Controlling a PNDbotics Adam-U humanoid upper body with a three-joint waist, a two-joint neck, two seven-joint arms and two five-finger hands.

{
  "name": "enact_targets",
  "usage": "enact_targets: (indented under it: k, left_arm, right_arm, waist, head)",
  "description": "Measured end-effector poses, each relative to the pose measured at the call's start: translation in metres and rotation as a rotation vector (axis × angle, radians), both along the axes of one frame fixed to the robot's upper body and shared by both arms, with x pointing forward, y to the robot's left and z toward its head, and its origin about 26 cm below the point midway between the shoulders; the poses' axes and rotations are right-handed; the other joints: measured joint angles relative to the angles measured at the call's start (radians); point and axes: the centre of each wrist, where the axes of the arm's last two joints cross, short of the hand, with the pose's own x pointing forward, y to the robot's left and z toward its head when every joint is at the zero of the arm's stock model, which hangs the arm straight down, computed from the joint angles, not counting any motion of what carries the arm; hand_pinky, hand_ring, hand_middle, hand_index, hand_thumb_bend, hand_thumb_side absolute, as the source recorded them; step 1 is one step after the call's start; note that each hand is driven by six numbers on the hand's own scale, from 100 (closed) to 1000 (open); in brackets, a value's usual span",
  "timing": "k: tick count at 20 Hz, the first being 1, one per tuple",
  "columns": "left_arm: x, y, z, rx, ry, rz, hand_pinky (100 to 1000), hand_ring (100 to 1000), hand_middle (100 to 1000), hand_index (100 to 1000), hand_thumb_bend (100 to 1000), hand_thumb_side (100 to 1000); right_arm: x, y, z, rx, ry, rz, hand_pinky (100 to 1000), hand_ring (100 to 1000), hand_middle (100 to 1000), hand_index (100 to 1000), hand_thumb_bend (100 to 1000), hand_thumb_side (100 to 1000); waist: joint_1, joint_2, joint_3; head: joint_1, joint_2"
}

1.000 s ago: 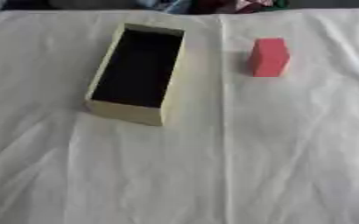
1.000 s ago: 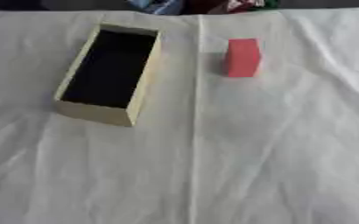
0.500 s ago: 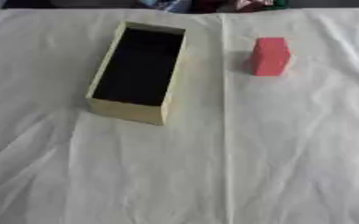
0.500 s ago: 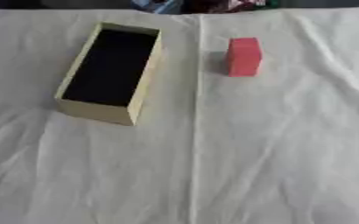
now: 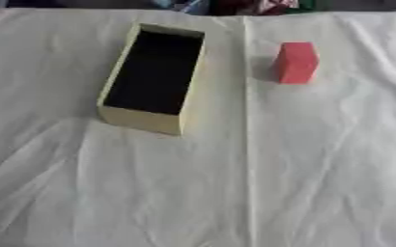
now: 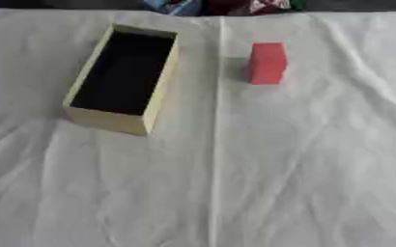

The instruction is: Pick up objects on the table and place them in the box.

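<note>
A wrinkled white cloth [image 5: 319, 169] covers the whole table, with a straight crease running from the far edge to the near edge. On it lies the landmark for everything else: an open, pale yellow rectangular cardboard box [image 5: 142, 118] with a dark inside, set lengthwise and slightly askew. As far as its dark interior shows, nothing lies in it, though the shadowed floor is hard to read.

To the right of the box, across the crease and level with the box's far half, stands the one object to be moved: a small red rectangular block [image 5: 297, 62], upright on the cloth, well apart from the box and touching nothing else. Beyond the far end of the box, past the edge of the cloth, a few small coloured shapes show, too unclear to name.

Neither the left hand nor the right hand shows in either view, so whether their fingers are apart or together cannot be told.

By my judgement the task has not started: the block still has to be reached, grasped, carried left over the rim and let go inside.
</note>
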Motion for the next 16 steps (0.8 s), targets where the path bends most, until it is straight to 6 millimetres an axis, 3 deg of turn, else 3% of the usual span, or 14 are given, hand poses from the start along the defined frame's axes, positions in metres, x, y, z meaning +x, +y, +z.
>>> enact_targets:
  k: [2, 8, 16]
  left_arm:
    - [0.000, 0.000, 0.000, 0.001, 0.002, -0.001, 575, 545, 527, 680, 141, 100]
    - [-0.001, 0.001, -0.001, 0.006, 0.009, 0.002, 574, 545, 527, 680, 141, 100]
    - [-0.001, 0.002, -0.001, 0.009, 0.011, 0.000, 574, 544, 526, 679, 139, 100]
  right_arm:
    - [0.014, 0.000, 0.001, -0.061, 0.043, -0.002, 835, 859, 892, 908, 100, 518]
    - [0.052, 0.007, -0.007, -0.221, 0.168, 0.013, 848, 884, 906, 919, 257, 550]
    - [0.077, 0.012, -0.022, -0.346, 0.328, 0.051, 867, 910, 916, 946, 367, 479]
  waist:
    - [-0.001, -0.004, -0.001]
    - [-0.002, -0.005, -0.003]
    - [-0.002, -0.005, -0.007]
  head:
    - [0.000, 0.003]
    - [-0.007, 0.003]
    - [-0.013, 0.003]
